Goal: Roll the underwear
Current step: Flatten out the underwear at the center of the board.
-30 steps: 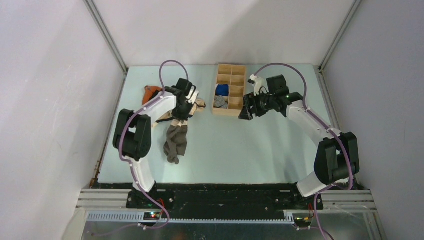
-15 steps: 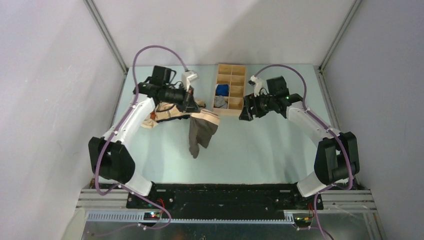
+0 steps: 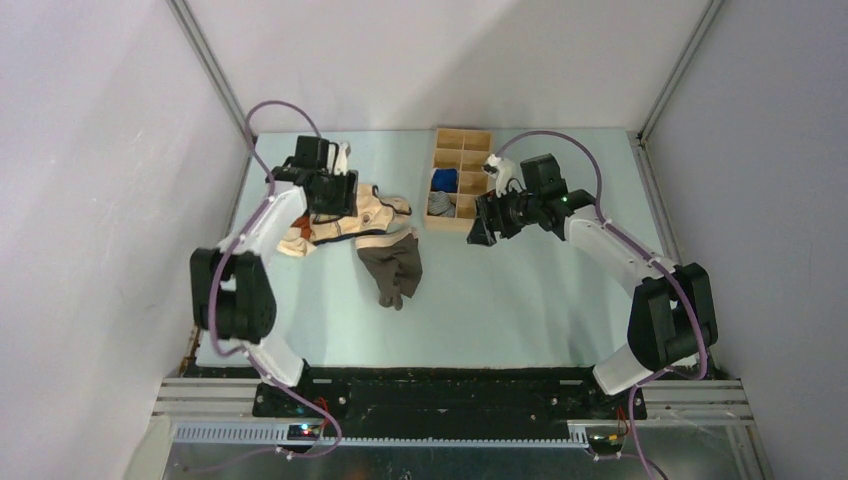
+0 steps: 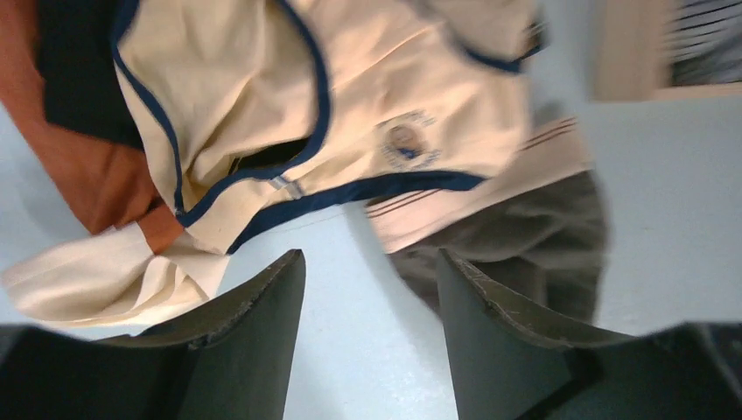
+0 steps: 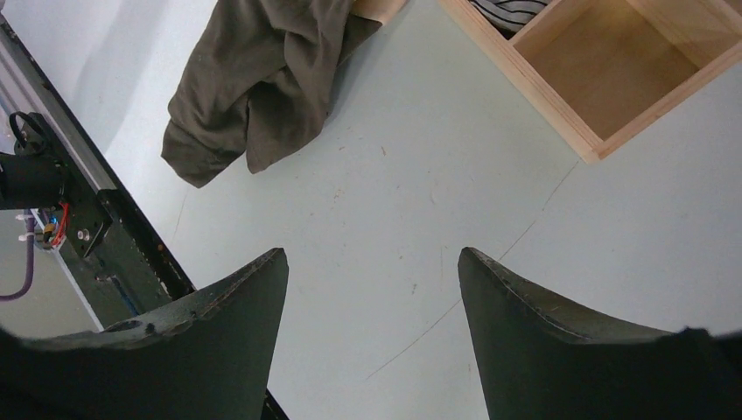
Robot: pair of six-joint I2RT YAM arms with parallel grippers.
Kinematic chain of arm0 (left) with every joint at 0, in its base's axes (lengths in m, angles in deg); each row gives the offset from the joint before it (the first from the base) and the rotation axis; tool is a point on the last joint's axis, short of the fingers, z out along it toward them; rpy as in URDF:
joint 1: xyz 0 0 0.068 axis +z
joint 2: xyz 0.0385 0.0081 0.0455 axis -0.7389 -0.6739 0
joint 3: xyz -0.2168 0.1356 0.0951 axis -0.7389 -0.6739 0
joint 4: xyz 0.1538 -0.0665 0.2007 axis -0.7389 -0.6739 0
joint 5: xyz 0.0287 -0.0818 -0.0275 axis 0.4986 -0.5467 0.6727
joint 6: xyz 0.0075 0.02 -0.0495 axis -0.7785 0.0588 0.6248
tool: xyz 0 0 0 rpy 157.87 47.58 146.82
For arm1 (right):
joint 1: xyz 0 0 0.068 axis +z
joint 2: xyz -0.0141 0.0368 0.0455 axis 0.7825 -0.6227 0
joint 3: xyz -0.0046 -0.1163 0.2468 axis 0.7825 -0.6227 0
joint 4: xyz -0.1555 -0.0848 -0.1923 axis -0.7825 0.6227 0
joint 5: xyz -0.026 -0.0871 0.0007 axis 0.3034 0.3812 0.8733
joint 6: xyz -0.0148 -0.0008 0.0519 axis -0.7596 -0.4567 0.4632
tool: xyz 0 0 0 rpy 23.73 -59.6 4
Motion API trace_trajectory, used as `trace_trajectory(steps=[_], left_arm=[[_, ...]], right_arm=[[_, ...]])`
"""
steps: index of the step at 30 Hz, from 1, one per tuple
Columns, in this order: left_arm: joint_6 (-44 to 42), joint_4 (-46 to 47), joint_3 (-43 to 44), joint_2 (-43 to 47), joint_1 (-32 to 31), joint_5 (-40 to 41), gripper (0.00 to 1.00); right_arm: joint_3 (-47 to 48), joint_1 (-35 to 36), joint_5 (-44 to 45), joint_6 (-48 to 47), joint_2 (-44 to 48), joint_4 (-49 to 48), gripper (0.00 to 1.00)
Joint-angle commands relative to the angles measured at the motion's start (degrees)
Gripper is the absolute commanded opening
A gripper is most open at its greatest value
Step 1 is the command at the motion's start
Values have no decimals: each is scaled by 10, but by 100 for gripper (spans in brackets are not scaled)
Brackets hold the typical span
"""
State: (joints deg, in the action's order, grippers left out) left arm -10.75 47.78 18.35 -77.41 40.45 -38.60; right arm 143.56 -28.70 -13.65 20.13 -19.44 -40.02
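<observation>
- The underwear (image 3: 392,268) lies bunched on the desk (image 3: 520,300), left of middle. Its pale waistband touches the hem of the cream garment (image 3: 365,215) and seems tucked under it. A grab at that spot could catch both and drag the wrong cloth along.
- The left claw (image 4: 367,262) hangs with its jaws apart and nothing between them, nearer the cream garment's hem than the underwear's body. Closing from here would likely pinch the wrong piece.
- The right claw (image 5: 372,262) is also spread wide and empty, above bare desk just beside the wooden box (image 5: 525,79). A careless sweep toward the underwear could knock the box corner.
- The fabric is crumpled and doubled, not flat. Rolled as it lies, it would probably make a lumpy, loose bundle that unwinds.
- Soft cloth may slip out of a shallow pinch.
</observation>
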Motion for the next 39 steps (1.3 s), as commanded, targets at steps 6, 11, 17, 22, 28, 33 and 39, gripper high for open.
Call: trace_trajectory(steps=[6,11,17,22,28,33,39], left_arm=[[98,35,39,33,-187,48,67],[157,26,78,-59,-228,164,63],[195,22,124,-128,-250,205,60],[202,30,132,-165,-262,210,59],[207,30,142,-193,-263,238,46],[206,24,149,-197,-263,251,36],[195,21,142,-193,-263,257,5]], right_arm=[[5,-12,21,24,-5,-16,76],[-2,-20,61,58,3,-26,75],[-27,-29,68,78,23,-28,74],[-39,-34,62,85,22,-36,74],[-40,-36,57,88,10,-44,73],[-35,-33,55,92,-8,-55,72],[-2,-9,47,94,-61,-67,71]])
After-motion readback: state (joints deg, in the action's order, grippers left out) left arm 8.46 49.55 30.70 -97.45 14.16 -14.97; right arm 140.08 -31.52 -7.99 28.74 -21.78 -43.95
